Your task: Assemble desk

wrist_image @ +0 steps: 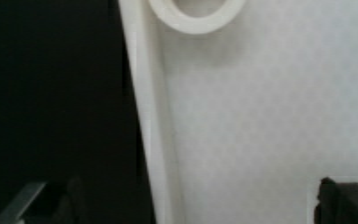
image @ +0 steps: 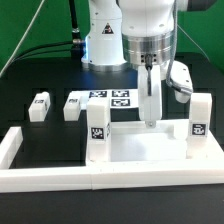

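Note:
The white desk tabletop (image: pixel 140 146) lies on the black table near the front. Two white tagged legs stand upright at its corners, one on the exterior view's left (image: pixel 97 127) and one on the right (image: pixel 198 122). Two loose legs (image: pixel 40 105) (image: pixel 73 104) lie further left. My gripper (image: pixel 150 122) hangs straight down over the tabletop's far edge, between the standing legs. In the wrist view the gripper (wrist_image: pixel 190 202) is open and empty. One dark fingertip (wrist_image: pixel 30 200) is over the black table and the other is over the white tabletop (wrist_image: pixel 265 120), whose round socket (wrist_image: pixel 197 12) shows.
The marker board (image: pixel 113 98) lies behind the tabletop, under the arm. The long white border frame (image: pixel 100 182) runs along the front and up the exterior view's left side. The robot base stands at the back.

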